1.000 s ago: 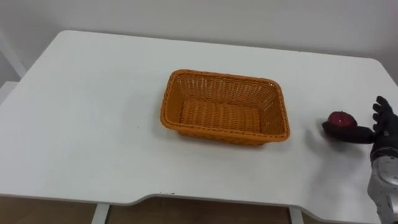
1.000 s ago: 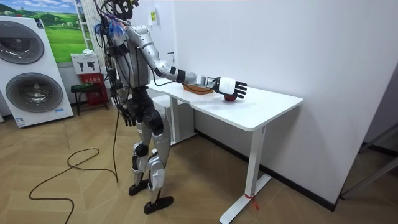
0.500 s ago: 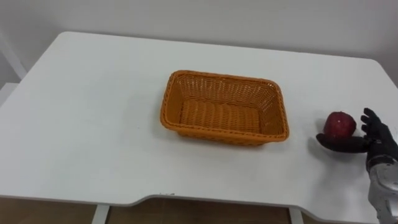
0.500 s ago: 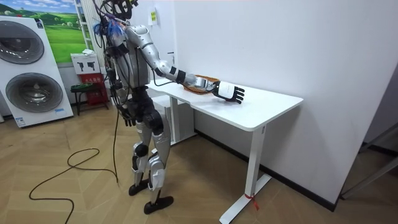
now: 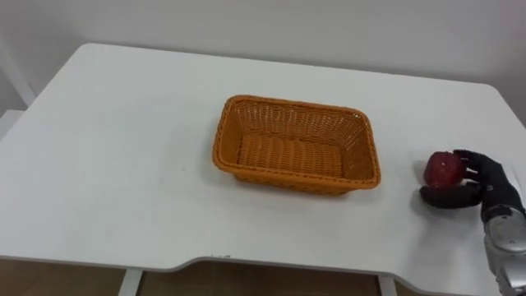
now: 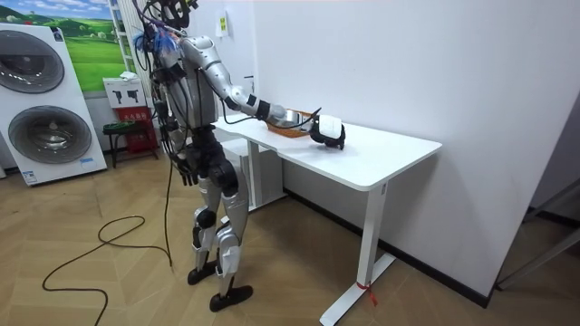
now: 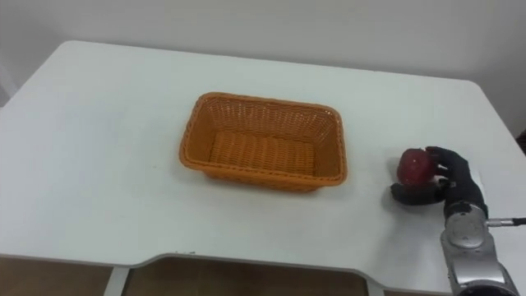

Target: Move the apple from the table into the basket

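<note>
A red apple (image 5: 444, 168) (image 7: 415, 166) rests on the white table (image 5: 123, 148) to the right of an empty orange wicker basket (image 5: 297, 145) (image 7: 267, 141). My right hand (image 5: 479, 180) (image 7: 450, 182) has its dark fingers curled over the apple's right side and its thumb under the front of it. In the room view the right hand (image 6: 328, 129) reaches over the table beside the basket (image 6: 292, 128). I stand at the table's long front side near the room view's left.
The table edge (image 5: 271, 267) runs close along the near side, with a curved cut-out at the middle. A wall lies right behind the table. In the room view washing machines (image 6: 41, 100) and a small stool (image 6: 122, 131) stand behind me.
My right hand has drawn in toward the apple and its fingers, spread a second ago, have curled round it. The apple has shifted slightly left.
</note>
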